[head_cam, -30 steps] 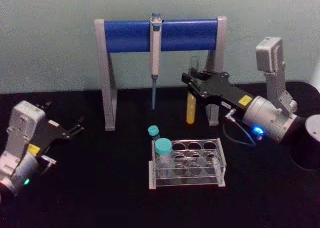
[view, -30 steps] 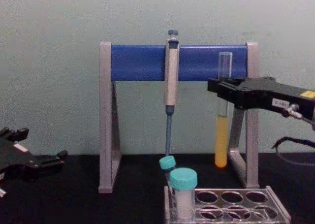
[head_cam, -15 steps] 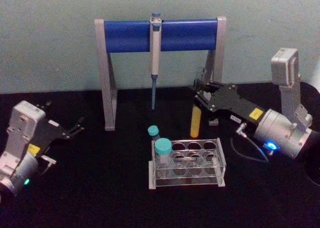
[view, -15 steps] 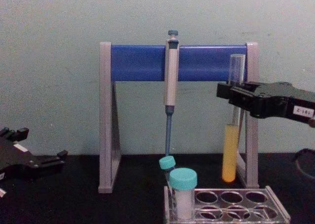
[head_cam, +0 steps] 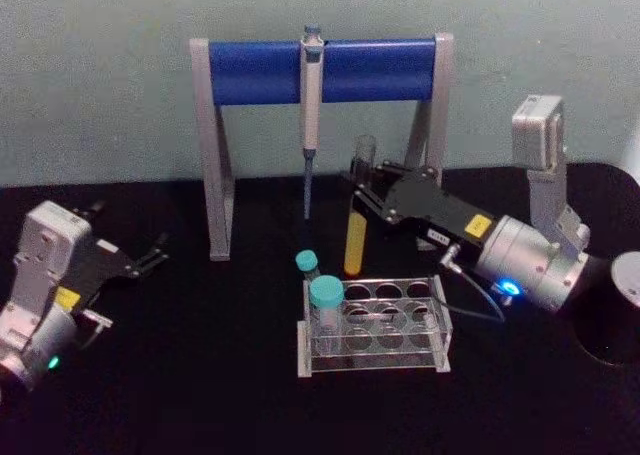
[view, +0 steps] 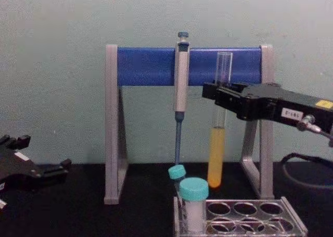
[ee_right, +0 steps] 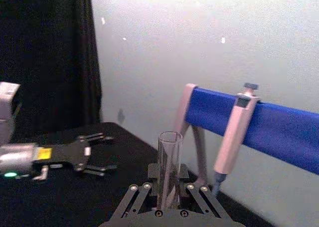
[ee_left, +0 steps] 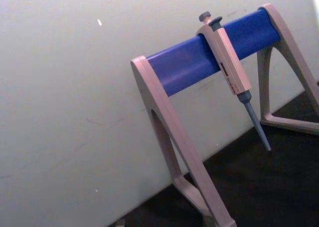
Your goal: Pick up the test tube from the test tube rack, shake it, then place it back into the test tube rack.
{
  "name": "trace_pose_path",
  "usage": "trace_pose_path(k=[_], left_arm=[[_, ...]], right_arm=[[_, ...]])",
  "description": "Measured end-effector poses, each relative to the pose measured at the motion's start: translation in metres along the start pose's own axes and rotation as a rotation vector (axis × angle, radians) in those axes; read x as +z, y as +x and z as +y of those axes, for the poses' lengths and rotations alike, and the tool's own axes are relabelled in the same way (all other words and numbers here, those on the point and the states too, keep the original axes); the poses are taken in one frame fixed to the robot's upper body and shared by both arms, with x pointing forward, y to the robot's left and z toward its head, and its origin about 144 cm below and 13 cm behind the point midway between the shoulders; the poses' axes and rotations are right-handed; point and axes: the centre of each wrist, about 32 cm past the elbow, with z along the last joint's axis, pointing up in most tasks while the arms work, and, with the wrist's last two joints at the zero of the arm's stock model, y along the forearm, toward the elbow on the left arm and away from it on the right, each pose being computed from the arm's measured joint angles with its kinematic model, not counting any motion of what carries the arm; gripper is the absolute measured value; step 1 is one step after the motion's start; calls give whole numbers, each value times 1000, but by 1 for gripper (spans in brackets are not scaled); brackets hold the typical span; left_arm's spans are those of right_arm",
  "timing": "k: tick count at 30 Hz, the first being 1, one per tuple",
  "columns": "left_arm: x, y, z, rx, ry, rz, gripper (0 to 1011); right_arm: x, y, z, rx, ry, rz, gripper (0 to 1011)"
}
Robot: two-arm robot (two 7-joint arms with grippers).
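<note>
Here, the grey-and-blue stand (head_cam: 250, 72) is the biggest thing we see, standing at the back of the black table (head_cam: 200, 395) before a pale wall. Next in size is the right arm, which reaches in from the right with its forearm slanting toward the middle of the table and its wrist held roughly level in the chest view. The right gripper (head_cam: 362, 190) is clamped sideways on the clear upper part of the tube (head_cam: 354, 240), below its open mouth; in the right wrist view we see the fingers (ee_right: 188, 188) closed against the glass. The left arm sits low at the table's left edge, well apart from everything else, and the left gripper (head_cam: 155, 253) points toward the stand with its fingers spread and nothing between them. The rack (head_cam: 400, 360) stands on the table in front of the stand, near the middle. The tube hangs nearly upright in the air, in no hole, its yellow-orange liquid filling the lower part. In the chest view its round bottom (view: 214, 185) clears the rack's top plate; we cannot tell whether it is over the back row or just behind it. It lies between the stand's right leg and the pipette (head_cam: 311, 95), which hangs from the blue bar. Two teal-capped vials (head_cam: 326, 295) stand at the rack's left end.
</note>
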Motion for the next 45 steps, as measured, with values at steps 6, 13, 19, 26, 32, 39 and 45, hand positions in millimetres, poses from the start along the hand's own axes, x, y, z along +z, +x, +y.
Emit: trace_pose_path(k=[6,13,19,26,32,39,45], left_arm=[[0,0,0,0,0,0,1001],[0,0,0,0,0,0,1001],[0,0,0,0,0,0,1001],[0,0,0,0,0,0,1001],[0,0,0,0,0,0,1001],[0,0,0,0,0,0,1001],[0,0,0,0,0,0,1001]], right_arm=[[-1,6,4,-50,2,-17,234],[-1,9,1,-80,-2,-23,234],[0,10,-6,-101,-6,-28,234],[3,10,-19,-128,-20,-35,234],[8,2,-36,-129,-38,-45,234],[11,-11,-42,-73,-49,-44,234],[8,-17,-33,-11,-43,-19,234]])
